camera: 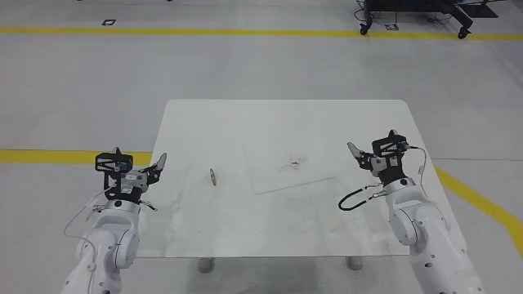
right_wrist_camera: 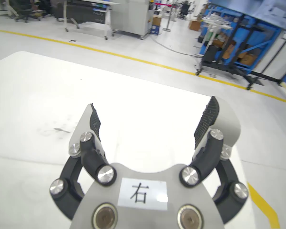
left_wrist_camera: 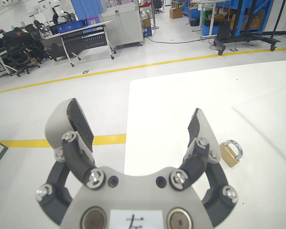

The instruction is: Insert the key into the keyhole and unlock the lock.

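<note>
From above, the white rectangular table (camera: 270, 122) carries a small brass padlock (camera: 212, 176) with a silver shackle left of centre and a thin grey metal key (camera: 296, 162) near the middle, well apart. The left gripper (camera: 139, 158) hangs at the table's left edge, and the right gripper (camera: 373, 141) over its right side.

In the left wrist view, the jaws are spread wide and empty, and the padlock (left_wrist_camera: 230, 154) stands nearby.

In the right wrist view, the jaws are likewise wide apart and empty, with the key (right_wrist_camera: 61, 129) lying off to one side.

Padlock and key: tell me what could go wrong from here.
1. The key lies flat and thin on the table; the open right pincer may slide it rather than lift it.
2. The padlock rests loose near the open left pincer; unless gripped firmly, it could shift during insertion.
</note>
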